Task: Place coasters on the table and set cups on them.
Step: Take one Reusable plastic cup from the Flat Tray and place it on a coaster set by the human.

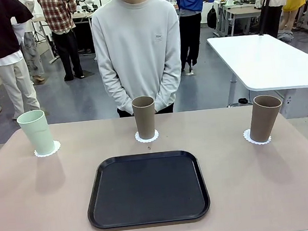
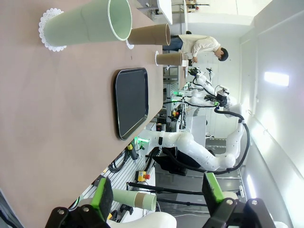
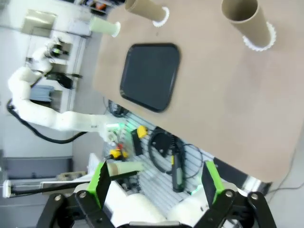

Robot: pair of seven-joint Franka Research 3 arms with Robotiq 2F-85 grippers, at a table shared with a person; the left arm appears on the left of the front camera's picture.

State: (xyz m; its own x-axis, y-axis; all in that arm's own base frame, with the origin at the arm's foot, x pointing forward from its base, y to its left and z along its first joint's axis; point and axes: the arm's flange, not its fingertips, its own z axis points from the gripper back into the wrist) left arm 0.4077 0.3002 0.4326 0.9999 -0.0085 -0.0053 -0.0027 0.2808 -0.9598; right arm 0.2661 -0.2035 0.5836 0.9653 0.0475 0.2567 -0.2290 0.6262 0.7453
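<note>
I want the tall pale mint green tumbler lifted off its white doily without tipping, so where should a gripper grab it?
Grip the pale mint green tumbler around its mid-wall, coming in level from the robot's near-left side. It stands upright on its lacy white paper coaster, has no handle, and widens toward the rim, so a side pinch below the rim likely holds best.

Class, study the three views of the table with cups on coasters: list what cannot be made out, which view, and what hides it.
- Middle coaster, front view: its centre is hidden under the brown cup.
- Mint cup, right wrist view: too small and blurred for detail.
- Person's hands, front view: hidden behind the brown cup.
</note>
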